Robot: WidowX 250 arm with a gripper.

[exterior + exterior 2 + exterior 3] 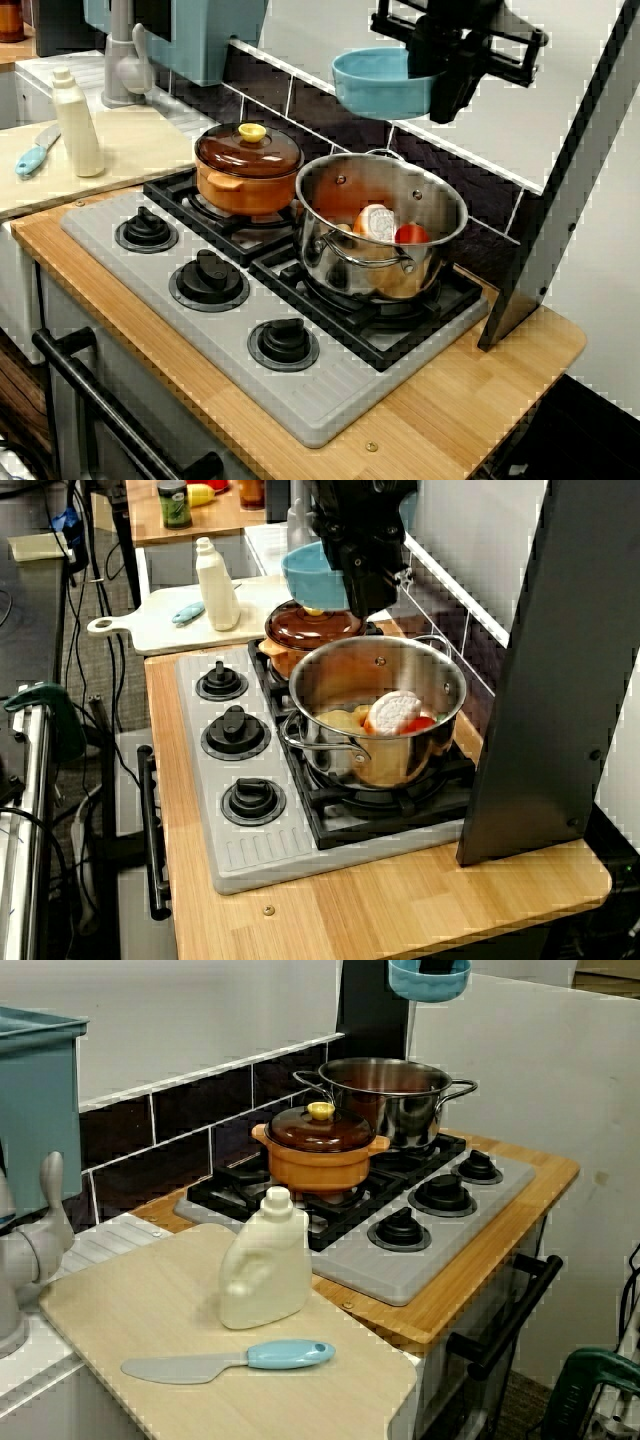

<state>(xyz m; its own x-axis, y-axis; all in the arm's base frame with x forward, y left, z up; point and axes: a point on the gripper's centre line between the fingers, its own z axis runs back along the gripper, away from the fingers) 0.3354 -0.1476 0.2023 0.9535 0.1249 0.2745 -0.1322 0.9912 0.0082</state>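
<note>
While the blue bowl hangs aloft, the gripper is clamped on its rim
Carry step, seemingly; any lowering must clear 2 vessels, the steel pot and the orange pot.

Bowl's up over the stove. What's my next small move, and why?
Probably carry it level toward the cutting board before lowering: the gripper holds the blue bowl high over the lidded orange pot and the steel pot with food.

Steel pot, orange lidded pot, cream bottle, blue-handled knife
</note>
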